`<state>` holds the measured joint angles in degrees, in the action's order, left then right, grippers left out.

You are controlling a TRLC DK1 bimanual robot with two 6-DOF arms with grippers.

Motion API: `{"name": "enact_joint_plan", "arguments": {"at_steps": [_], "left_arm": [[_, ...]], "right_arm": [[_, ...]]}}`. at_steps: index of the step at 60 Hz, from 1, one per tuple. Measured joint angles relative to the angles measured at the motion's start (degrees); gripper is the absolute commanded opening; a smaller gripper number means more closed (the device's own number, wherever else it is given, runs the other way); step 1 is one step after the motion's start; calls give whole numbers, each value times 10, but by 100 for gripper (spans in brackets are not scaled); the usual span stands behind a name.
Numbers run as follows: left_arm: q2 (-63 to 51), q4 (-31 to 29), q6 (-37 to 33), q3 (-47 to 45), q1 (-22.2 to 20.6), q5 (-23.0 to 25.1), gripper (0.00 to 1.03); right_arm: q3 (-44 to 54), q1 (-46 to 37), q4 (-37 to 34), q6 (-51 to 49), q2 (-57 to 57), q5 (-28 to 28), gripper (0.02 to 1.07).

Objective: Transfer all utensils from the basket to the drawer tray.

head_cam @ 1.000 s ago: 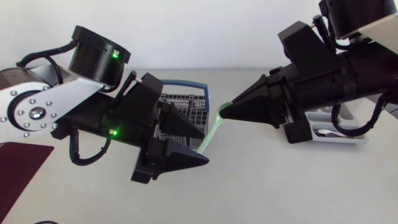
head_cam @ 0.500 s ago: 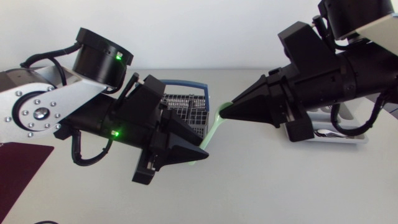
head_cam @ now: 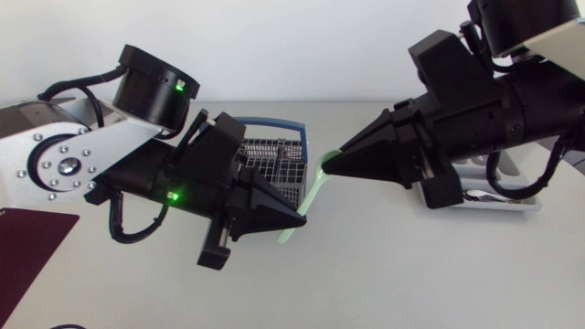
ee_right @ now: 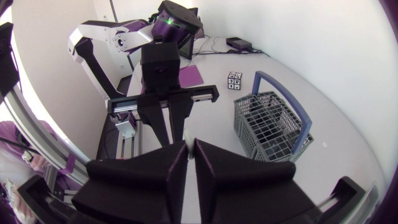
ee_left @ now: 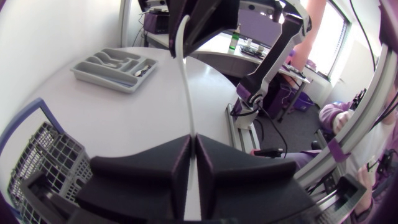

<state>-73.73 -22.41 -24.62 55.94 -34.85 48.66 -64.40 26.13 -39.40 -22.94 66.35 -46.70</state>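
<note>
A pale green utensil (head_cam: 312, 195) hangs slanted in the air between my two grippers, over the table just right of the basket (head_cam: 274, 157). My left gripper (head_cam: 298, 220) is shut on its lower end. In the left wrist view the thin handle (ee_left: 185, 74) rises from between the closed fingers (ee_left: 177, 162). My right gripper (head_cam: 330, 165) is shut on the upper end, its fingers (ee_right: 171, 162) close together on the bowl. The grey wire basket with a blue handle (ee_right: 273, 127) stands beside both arms. The grey drawer tray (head_cam: 498, 206) lies under my right arm and holds some cutlery (ee_left: 112, 61).
A dark maroon mat (head_cam: 26, 249) lies at the table's front left. A small black-and-white cube (ee_right: 235, 81) sits beyond the basket. Bare table stretches between the basket and the tray (ee_left: 93, 77).
My left gripper has shut on the utensil's lower end. The right gripper has stayed in place on the upper end.
</note>
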Motion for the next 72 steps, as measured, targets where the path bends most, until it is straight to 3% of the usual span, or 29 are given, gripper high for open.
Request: {"name": "enact_joint_plan", "arguments": {"at_steps": [5,8,20,36,47,66,72], "left_arm": [[-4,-2,5,0,-1,-1,3],[-7,-2,9,3,-4,-12,3],[-17,8,32,16,-17,-78,3],[-53,86,111,36,-28,-229,3],[-80,106,157,60,-37,-286,3],[-104,138,176,76,-69,-405,3],[-110,144,177,79,-69,-423,3]], "right_arm": [[0,-5,16,9,0,5,70],[0,-11,24,18,0,9,74],[0,-36,52,54,9,17,74],[-8,-51,71,110,33,38,74],[-18,-56,89,155,62,64,73],[-77,-38,96,189,144,95,72],[-100,-37,96,200,172,95,61]]}}
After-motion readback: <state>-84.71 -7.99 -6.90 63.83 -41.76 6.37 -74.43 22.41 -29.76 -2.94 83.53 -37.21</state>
